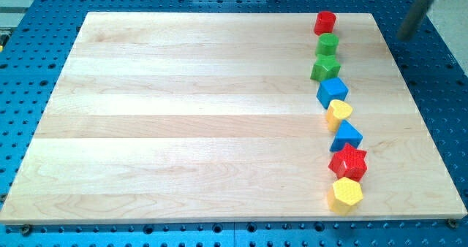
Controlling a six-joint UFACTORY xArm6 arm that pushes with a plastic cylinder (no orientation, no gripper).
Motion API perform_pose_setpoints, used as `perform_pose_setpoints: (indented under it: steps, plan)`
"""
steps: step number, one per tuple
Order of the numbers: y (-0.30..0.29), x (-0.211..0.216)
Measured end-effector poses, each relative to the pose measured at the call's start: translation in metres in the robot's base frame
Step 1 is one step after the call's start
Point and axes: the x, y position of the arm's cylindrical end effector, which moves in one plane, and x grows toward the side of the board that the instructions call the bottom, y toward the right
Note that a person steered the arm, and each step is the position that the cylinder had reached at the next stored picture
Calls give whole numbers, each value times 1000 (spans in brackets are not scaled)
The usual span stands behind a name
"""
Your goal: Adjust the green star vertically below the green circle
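Observation:
The green circle [327, 44] sits near the view's top right of the wooden board [183, 115]. The green star [325, 68] lies directly below it, touching or nearly touching it. My tip [404, 36] is the lower end of the dark rod at the view's top right, just off the board's right edge, well to the right of the green circle and apart from all blocks.
A column of blocks runs down the right side: a red cylinder [325, 22] above the green circle, then below the star a blue cube [332, 92], a yellow heart [338, 114], a blue block [346, 137], a red star [348, 161] and a yellow hexagon [345, 194].

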Motion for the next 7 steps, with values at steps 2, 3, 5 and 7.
perform_pose_setpoints:
  steps: [2,3,5,7]
  plan:
    - [-24,-42]
    - [-29,-42]
    - [-38,-42]
    - [-103,-41]
